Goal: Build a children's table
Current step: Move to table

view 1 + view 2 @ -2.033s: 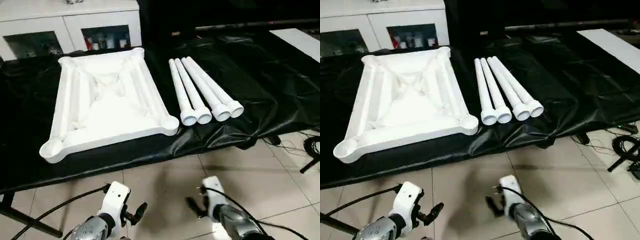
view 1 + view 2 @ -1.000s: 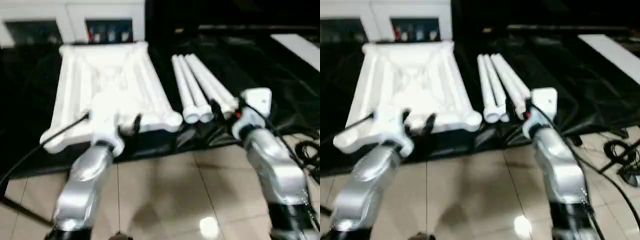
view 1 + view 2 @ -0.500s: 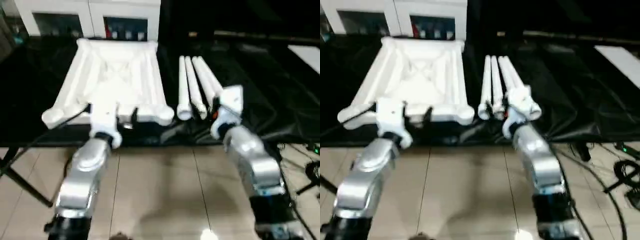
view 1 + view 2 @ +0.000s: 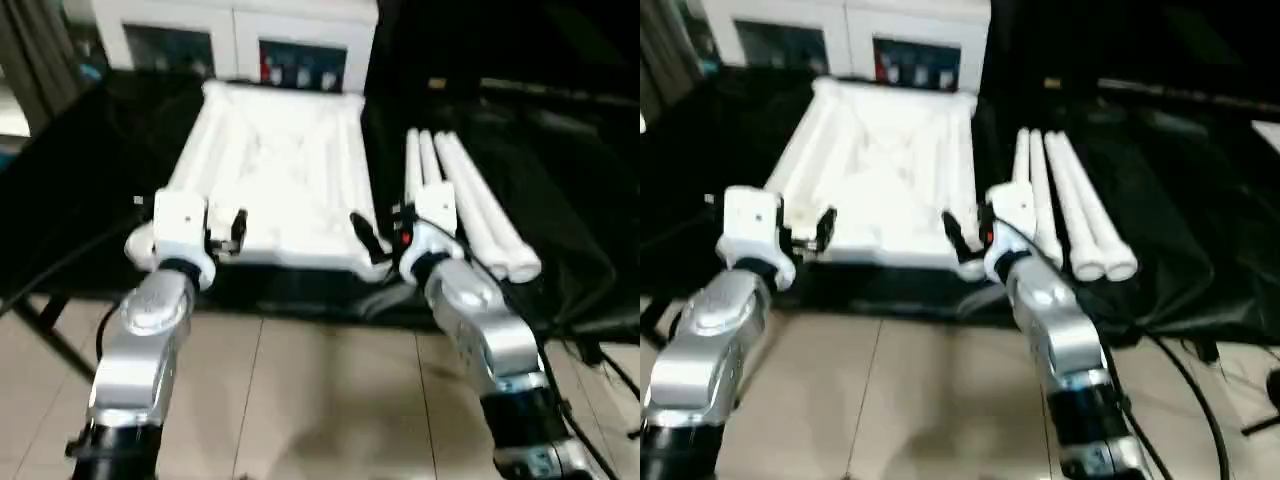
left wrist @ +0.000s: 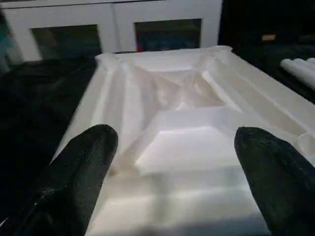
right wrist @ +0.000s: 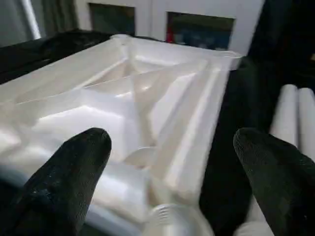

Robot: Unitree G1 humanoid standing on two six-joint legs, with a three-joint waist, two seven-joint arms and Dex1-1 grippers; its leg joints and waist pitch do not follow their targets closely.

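Both grippers, left [image 5: 172, 172] and right [image 6: 170, 177], now hover wide open, empty, at the white ribbed plastic tabletop's [image 4: 275, 170] near edge, up from the floor earlier.

Both arms up beside tabletop [image 4: 275, 180]

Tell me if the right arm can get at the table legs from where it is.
Probably yes: the right gripper, jaws open, hovers at the tabletop's near corner, with the table legs just beside it on the black sheet and nothing between.
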